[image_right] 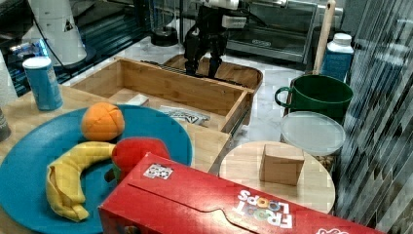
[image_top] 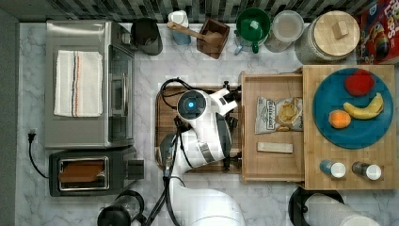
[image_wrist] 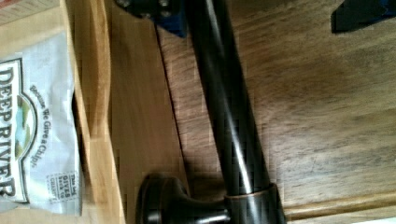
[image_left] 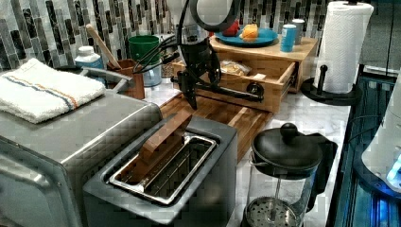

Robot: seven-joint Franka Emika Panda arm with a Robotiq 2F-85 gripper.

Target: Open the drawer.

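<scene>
**Drawer well out, my fingers either side of the handle**

Here's the drawer (image_top: 273, 127), slid a long way out of its cabinet (image_top: 348, 155) toward the top view's left, its front hanging over the dark tray (image_top: 162, 117). Inside I can see a chip bag (image_top: 278, 114) and a pale bar (image_top: 275, 148) lying flat. I judge the pull is near its end: most of the box is already exposed.

My gripper (image_right: 203, 62) hangs at the drawer's front, pointing down. In the right view two dark fingers (image_right: 191, 53) stand apart, and in the wrist view the black handle (image_wrist: 229, 116) runs between the fingertips. So my hand is spread, straddling the bar rather than pinching it; whether a finger touches the bar I can't tell.

Next call, as I read it: if there's any travel left, keep the pull straight along the drawer's slide, level, so the box doesn't bind. Otherwise lift straight up off the bar, minding the tray just beneath.
</scene>
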